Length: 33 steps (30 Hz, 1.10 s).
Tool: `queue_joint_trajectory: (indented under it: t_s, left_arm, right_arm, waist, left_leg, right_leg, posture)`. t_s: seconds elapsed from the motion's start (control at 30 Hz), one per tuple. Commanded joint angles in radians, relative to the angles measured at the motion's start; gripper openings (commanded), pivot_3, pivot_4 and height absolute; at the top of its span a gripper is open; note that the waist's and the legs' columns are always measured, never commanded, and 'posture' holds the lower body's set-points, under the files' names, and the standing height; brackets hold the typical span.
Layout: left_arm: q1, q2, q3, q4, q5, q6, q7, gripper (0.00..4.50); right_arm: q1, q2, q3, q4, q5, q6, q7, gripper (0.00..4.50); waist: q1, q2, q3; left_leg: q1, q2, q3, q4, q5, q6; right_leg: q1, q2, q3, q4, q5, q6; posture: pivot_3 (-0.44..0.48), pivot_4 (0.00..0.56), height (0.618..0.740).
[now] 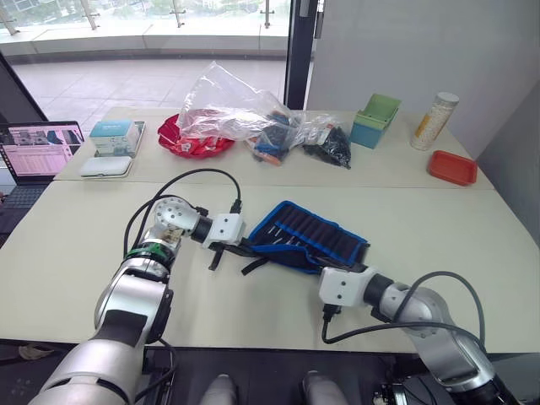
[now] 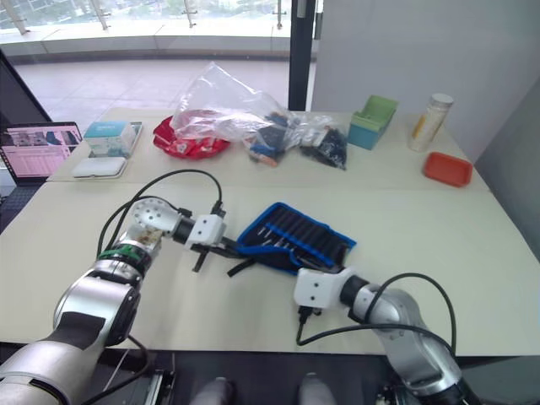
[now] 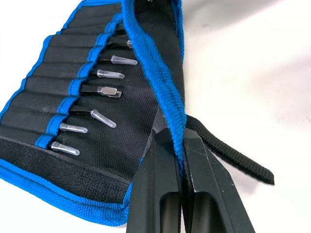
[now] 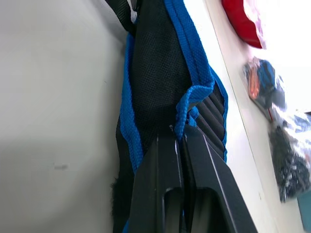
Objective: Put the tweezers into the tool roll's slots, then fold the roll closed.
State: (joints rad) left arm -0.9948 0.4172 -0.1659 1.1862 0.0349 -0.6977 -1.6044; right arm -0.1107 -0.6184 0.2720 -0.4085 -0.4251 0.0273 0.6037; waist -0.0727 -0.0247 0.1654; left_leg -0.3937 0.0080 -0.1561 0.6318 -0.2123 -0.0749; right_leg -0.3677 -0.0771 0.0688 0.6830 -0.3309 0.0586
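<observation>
1. You have the tool roll (image 1: 308, 236) lying open on the near table (image 1: 76, 253), between the two arms, with its inner face up and its long axis running at a slant from your left gripper toward your right.
2. Your left gripper (image 3: 181, 145) has its two fingers pressed together on the roll's blue border, pinching the edge at the roll's left end; that flap stands up a little off the table.
3. The thin black strap (image 3: 233, 158) comes out just beside that pinch and trails loose on the table.
4. Your right gripper (image 4: 180, 133) pinches the blue border at the roll's near right end, fingers squeezed onto a folded bit of the edge.
5. The tweezers (image 3: 104, 90) sit in the slots (image 3: 58, 92), bodies tucked under the blue centre stripe and their clear-capped tips poking out onto the black mesh face. The left wrist view shows about six or seven such tips in a row; the exact count is hard to read.
6. On the far table lie a clear plastic bag (image 1: 228, 105) over a red dish (image 1: 194, 139), a green bin (image 1: 375, 118), a tall cup (image 1: 434, 121), a red tray (image 1: 451, 167), and a laptop (image 1: 38, 152) at the far left.
</observation>
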Motion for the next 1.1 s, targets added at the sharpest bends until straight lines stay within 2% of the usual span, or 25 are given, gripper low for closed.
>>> queue_joint_trajectory:
  t_s: [0.03,0.13,0.3,0.4,0.5,0.67,0.77,0.97,1.1]
  left_arm:
    - [0.084,0.084,-0.029,-0.136,-0.068,0.053,-0.010,0.02]
    - [0.194,0.127,-0.031,-0.313,-0.123,0.167,-0.010,0.02]
    - [0.400,0.182,-0.026,-0.703,-0.188,0.411,0.023,0.02]
    - [0.459,0.195,-0.020,-0.853,-0.210,0.548,0.076,0.02]
    - [0.482,0.201,-0.007,-0.978,-0.257,0.774,0.141,0.02]
    - [0.411,0.210,-0.025,-0.818,-0.140,0.745,0.260,0.02]
    - [0.386,0.203,-0.035,-0.763,-0.122,0.721,0.279,0.02]
    - [0.368,0.179,-0.045,-0.753,-0.114,0.745,0.323,0.02]
    - [0.383,0.167,-0.042,-0.762,-0.108,0.751,0.364,0.00]
  right_arm:
    - [-0.057,-0.025,0.025,0.063,-0.071,-0.080,-0.022,0.00]
    - [-0.092,-0.040,0.049,0.118,-0.105,-0.144,-0.036,0.00]
    - [-0.102,-0.035,0.043,0.149,-0.077,-0.182,-0.030,0.00]
    - [-0.082,-0.014,0.008,0.120,0.017,-0.133,0.007,0.00]
    - [-0.055,-0.019,-0.035,0.075,0.133,-0.049,0.082,0.00]
    - [-0.055,-0.004,-0.061,0.024,0.272,0.140,0.175,0.00]
    - [-0.048,0.006,-0.053,0.005,0.309,0.237,0.191,0.00]
    - [-0.059,0.073,-0.078,-0.002,0.369,0.407,0.130,0.00]
    - [-0.058,0.119,-0.140,-0.025,0.428,0.464,0.077,1.19]
  waist:
    - [-0.003,0.000,0.000]
    - [-0.005,0.000,0.000]
    - [-0.003,0.000,0.000]
    - [0.002,0.000,0.000]
    - [0.006,0.001,0.000]
    - [0.006,0.001,0.000]
    - [0.004,0.001,0.000]
    - [0.005,0.001,0.000]
    - [0.007,0.001,0.000]
  left_leg:
    - [0.000,0.000,0.000,0.000,0.000,0.000]
    - [0.001,0.000,0.000,-0.001,0.000,0.000]
    - [0.001,0.001,0.000,-0.001,0.000,0.000]
    - [0.001,0.001,0.000,-0.001,0.000,0.000]
    - [0.001,0.001,0.000,0.000,0.000,0.000]
    - [0.002,0.001,0.000,0.000,0.000,0.000]
    - [0.002,0.001,0.000,0.000,0.000,0.000]
    - [0.002,0.001,0.000,-0.001,0.000,0.000]
    - [0.002,0.001,0.000,-0.001,0.000,0.000]
  right_leg:
    - [0.000,0.000,0.000,0.000,0.000,0.000]
    - [0.000,0.000,0.000,0.001,0.000,0.000]
    - [0.000,0.000,0.000,0.001,0.000,0.000]
    - [0.000,0.000,0.000,0.001,0.000,0.000]
    - [0.001,0.000,0.000,0.001,0.000,0.000]
    - [0.001,0.001,0.000,0.001,0.000,0.000]
    - [0.001,0.000,0.000,0.001,0.000,0.000]
    - [0.001,0.000,0.000,0.001,0.000,0.000]
    - [0.001,0.000,0.000,0.001,0.000,0.000]
  posture:
    - [0.000,0.150,0.740]
    - [0.000,0.150,0.740]
    - [0.000,0.150,0.740]
    - [0.000,0.150,0.740]
    - [0.000,0.150,0.740]
    - [0.000,0.150,0.740]
    - [0.000,0.150,0.740]
    - [0.000,0.150,0.740]
    - [0.000,0.150,0.740]
